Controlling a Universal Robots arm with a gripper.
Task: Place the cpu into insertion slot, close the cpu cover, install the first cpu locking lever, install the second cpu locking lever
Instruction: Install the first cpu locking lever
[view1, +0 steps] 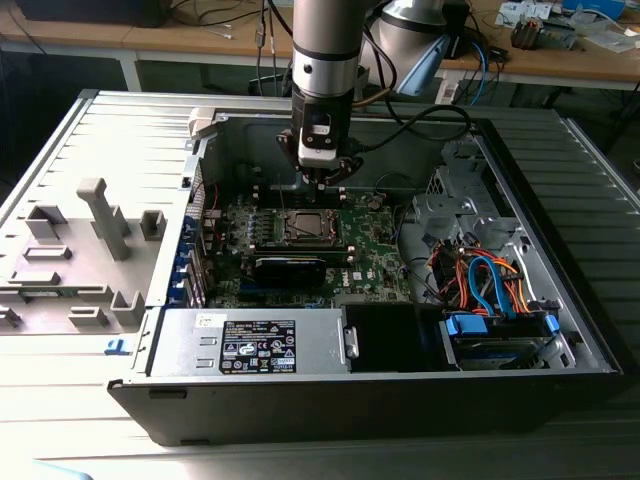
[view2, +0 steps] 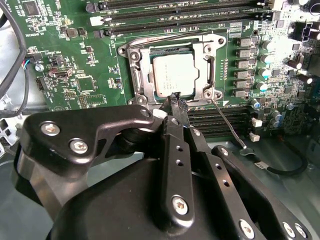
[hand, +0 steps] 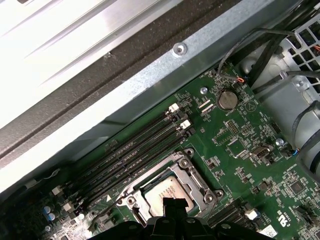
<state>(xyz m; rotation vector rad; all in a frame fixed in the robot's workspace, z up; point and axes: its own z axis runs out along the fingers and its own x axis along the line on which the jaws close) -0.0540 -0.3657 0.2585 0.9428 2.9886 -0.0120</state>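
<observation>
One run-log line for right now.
cpu in insertion slot; cpu cover down; gripper at cover's edge; one lever sticking out

**A workshop with benches behind a ribbed metal work surface**

Along the far side run two light wooden workbenches (view1: 90, 45) (view1: 570, 62) on white legs (view1: 130, 70). The one on the exterior view's left carries loose dark cables (view1: 215, 18), and the one on the right carries small clutter and a blue cable (view1: 478, 70). The space under them is dark. In front lies a pale grey ribbed metal tabletop (view1: 130, 130), darker on the exterior view's right (view1: 600, 200). Strong light washes its near left corner almost white (view1: 50, 410). A grey plastic fixture tray with upright blocks (view1: 75, 260) sits on the left part, with a small blue clip (view1: 115, 346) just beside it.
</observation>
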